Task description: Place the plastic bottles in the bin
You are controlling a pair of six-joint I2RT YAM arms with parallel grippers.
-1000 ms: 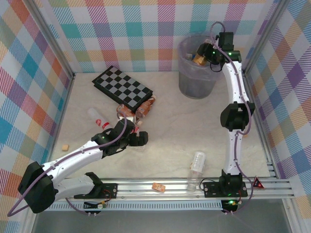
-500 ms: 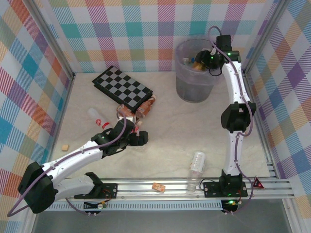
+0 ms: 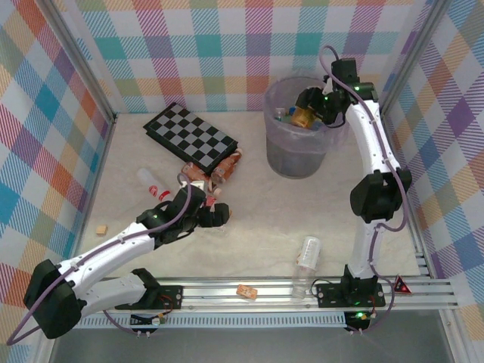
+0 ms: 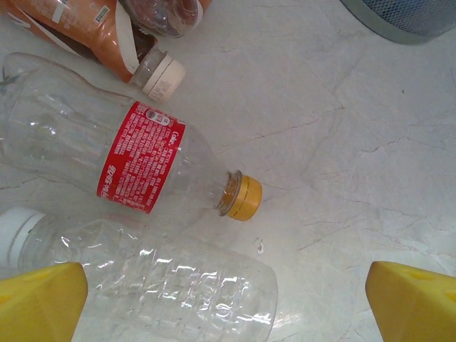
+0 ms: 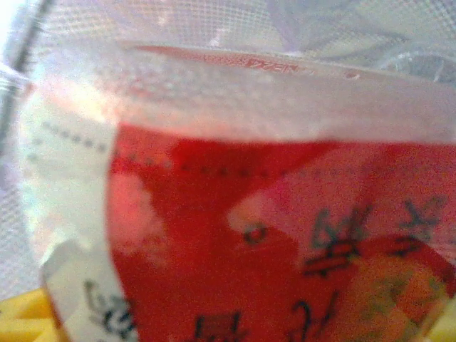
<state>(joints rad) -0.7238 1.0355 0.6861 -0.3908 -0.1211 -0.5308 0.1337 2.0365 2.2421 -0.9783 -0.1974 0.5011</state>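
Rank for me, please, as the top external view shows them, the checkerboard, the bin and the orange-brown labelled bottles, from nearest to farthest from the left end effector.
1. Orange-brown labelled bottles: lying just beyond the left end effector, at the board's near corner.
2. Checkerboard: farther back, slightly to the left.
3. Bin: well off to the right, at the back.

**Left arm** [image 3: 113, 249]: stretched low and diagonally from its base at the near edge, wrist bent. The left tool [image 3: 218, 216] faces the desk [image 4: 342, 142], its yellow fingers [image 4: 39, 303] spread wide apart.

**Right arm** [image 3: 372, 151]: raised from its base, elbow folded midway, forearm reaching far and leftward. The right tool [image 3: 306, 110] tilts downward, its fingers clasping a plastic bottle [image 5: 249, 235] between them.
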